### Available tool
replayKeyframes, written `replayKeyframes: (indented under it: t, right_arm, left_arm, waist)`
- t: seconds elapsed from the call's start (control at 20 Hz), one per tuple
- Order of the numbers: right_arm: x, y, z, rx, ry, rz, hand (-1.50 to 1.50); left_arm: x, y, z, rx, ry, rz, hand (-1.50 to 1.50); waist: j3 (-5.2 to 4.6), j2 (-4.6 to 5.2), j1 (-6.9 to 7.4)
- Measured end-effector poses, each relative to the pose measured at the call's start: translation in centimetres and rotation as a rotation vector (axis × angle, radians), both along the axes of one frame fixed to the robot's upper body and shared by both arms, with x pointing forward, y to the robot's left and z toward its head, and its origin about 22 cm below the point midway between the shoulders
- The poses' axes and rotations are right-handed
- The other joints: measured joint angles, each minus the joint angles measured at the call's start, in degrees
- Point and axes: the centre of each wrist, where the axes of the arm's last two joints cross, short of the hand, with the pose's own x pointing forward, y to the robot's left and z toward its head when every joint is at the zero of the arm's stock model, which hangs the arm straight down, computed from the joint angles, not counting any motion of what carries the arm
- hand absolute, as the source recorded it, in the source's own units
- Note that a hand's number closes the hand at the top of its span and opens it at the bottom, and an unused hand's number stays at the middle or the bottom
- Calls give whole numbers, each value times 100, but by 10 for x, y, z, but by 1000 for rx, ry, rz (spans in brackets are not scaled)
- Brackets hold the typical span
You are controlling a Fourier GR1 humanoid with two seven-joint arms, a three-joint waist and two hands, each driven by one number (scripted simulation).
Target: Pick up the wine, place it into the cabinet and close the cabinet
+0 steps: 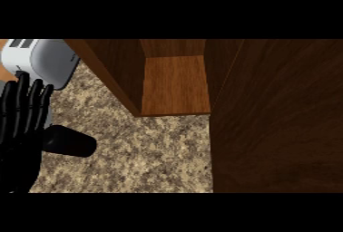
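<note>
Wine: dark bottle lying on counter, long axis roughly left-right, touching or just beside left hand's thumb side.
Left hand: fingers straight, upright, holding nothing; nearer hand.
Right hand: not visible.
Cabinet: open, up-right of wine.

Dark wood-grain cabinet, speckled stone-look counter, glossy white toaster, matt black hand

Speckled tan-and-brown stone counter, seen from steeply above. Resting on it: grey toaster at upper left, dark wine bottle lying at left, open wooden cabinet with door swung out, right.
</note>
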Motion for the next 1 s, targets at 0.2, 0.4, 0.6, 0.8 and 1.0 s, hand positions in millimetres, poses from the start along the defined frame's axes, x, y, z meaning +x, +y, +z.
replayKeyframes:
  t: [0.2,0.4,0.6,0.8,1.0]
  right_arm:
    - [-11,-2,-3,21,23,14,-150]
    - [-25,5,-7,25,73,134,-150]
    - [-41,11,-1,22,135,239,-150]
    - [-52,13,14,19,163,288,-150]
    - [-62,12,30,15,176,306,-150]
  left_arm:
    - [-6,9,-5,35,17,-76,-150]
    - [-15,6,-16,-32,78,-218,-150]
    - [-33,2,-14,-132,165,-319,-150]
    - [-48,-1,-7,-167,202,-353,-150]
    - [-59,-4,9,-189,209,-367,-150]
  waist:
    - [-113,-162,98]
    - [-161,-222,135]
    - [-174,-257,164]
    - [-178,-259,173]
    - [-179,-259,173]
